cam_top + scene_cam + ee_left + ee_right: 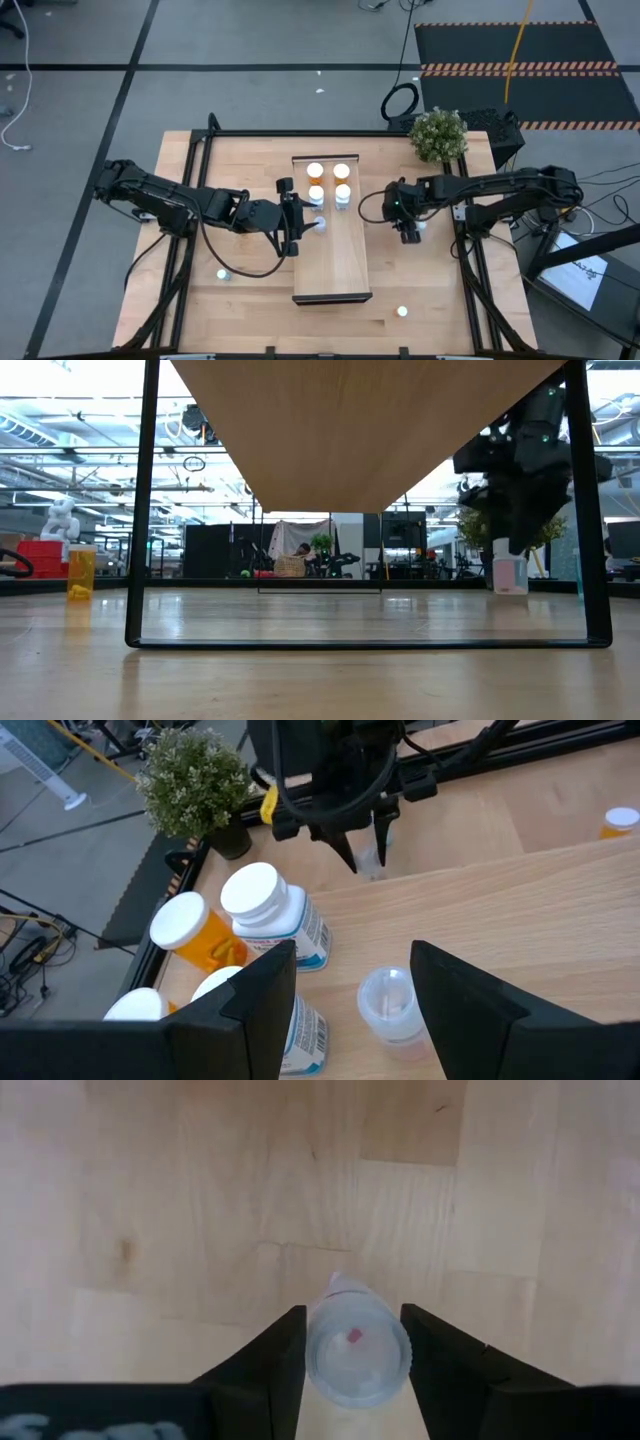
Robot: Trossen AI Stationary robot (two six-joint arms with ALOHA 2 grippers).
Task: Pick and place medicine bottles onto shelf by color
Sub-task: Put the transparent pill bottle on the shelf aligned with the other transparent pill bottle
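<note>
The shelf (335, 270) lies mid-table, with several white-capped medicine bottles (330, 182) standing at its far end; orange and white ones (262, 915) show in the left wrist view. My left gripper (303, 226) is open at the shelf's left edge. Its fingers stand on either side of a clear bottle (388, 1005) that stands upright on the shelf. My right gripper (411, 236) is over the table right of the shelf, shut on a pale bottle (357, 1352). My right gripper pinches the pale bottle's top end (318, 1342) between its two fingers (283, 1350), coming from above and pointing down. The bottle is upright below the fingers (510, 575). I cannot tell whether its base rests on the table or is just clear of it.
Loose bottles stand on the table near the left (223, 274) and near the right (402, 311); an orange one (80, 572) shows in the low view. A potted plant (438, 134) stands at the far right. The shelf's near half (335, 260) is bare wood.
</note>
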